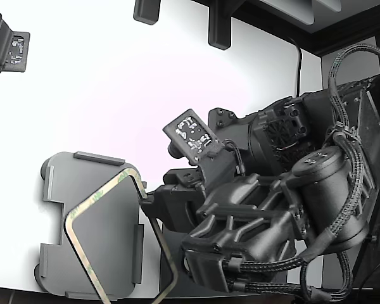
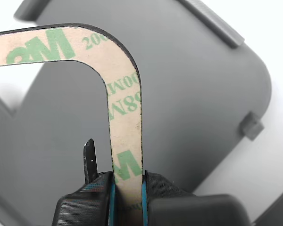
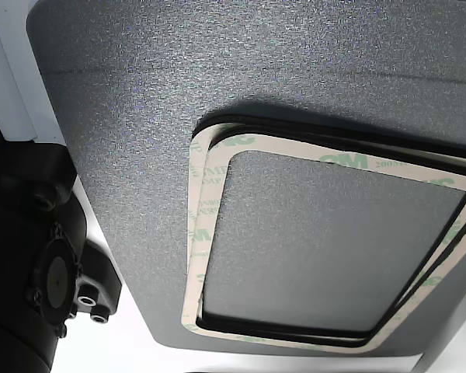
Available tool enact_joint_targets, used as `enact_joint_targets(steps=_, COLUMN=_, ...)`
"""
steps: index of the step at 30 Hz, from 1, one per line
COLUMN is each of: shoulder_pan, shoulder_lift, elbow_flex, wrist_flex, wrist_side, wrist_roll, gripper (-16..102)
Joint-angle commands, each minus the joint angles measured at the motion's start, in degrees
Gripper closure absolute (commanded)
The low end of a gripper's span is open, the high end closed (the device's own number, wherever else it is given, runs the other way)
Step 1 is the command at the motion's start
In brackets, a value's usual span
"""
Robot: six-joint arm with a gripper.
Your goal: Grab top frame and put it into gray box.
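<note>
My gripper [image 1: 145, 201] is shut on one side of the top frame [image 1: 95, 195], a thin cream-beige frame with green print. It holds the frame tilted over the light gray box [image 1: 82, 171], which lies on the white table at the exterior view's lower left. In the wrist view the jaws [image 2: 127, 188] pinch the frame's strip [image 2: 125, 108], with the gray box [image 2: 193, 94] beneath it. I cannot tell whether the frame touches the box. The other view shows cream frames [image 3: 210, 202] lying stacked on a darker gray mat [image 3: 140, 116].
The box has raised edge tabs [image 1: 98, 158] and a side notch [image 1: 54, 218]. My bulky black arm [image 1: 285, 209] fills the exterior view's right. Another black device [image 1: 3, 44] sits at the upper left, and black mounts [image 1: 218, 25] hang over the table's far edge.
</note>
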Motion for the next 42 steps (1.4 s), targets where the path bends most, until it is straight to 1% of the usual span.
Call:
enact_joint_targets(steps=1, shoulder_pan=-1.76, shoulder_lift=-0.18, elbow_flex=-1.85, wrist_flex=0.53, wrist_side=-1.23, wrist_roll=26.19, gripper=98)
enact_joint_targets(steps=4, shoulder_pan=-3.69, shoulder_lift=-0.7, elbow_flex=-1.85, wrist_flex=0.53, wrist_side=-4.04, wrist_roll=33.13, gripper=98)
enact_joint_targets(steps=6, shoulder_pan=-4.31, shoulder_lift=-0.79, elbow_flex=-1.14, wrist_flex=0.53, wrist_side=-5.1, wrist_roll=30.59, gripper=98)
enact_joint_targets(steps=11, shoulder_pan=-6.68, shoulder_lift=-2.2, elbow_flex=-0.44, wrist_flex=0.53, wrist_side=-10.55, wrist_roll=30.15, gripper=98)
enact_joint_targets(steps=16, shoulder_pan=-8.0, shoulder_lift=-4.92, elbow_flex=-0.88, wrist_flex=0.62, wrist_side=-13.27, wrist_roll=25.31, gripper=98)
enact_joint_targets(steps=20, shoulder_pan=-8.0, shoulder_lift=-6.15, elbow_flex=-0.79, wrist_flex=0.62, wrist_side=-13.97, wrist_roll=25.22, gripper=98)
enact_joint_targets(steps=42, shoulder_pan=-8.09, shoulder_lift=-7.73, elbow_flex=1.14, wrist_flex=0.62, wrist_side=-14.24, wrist_roll=26.1, gripper=98)
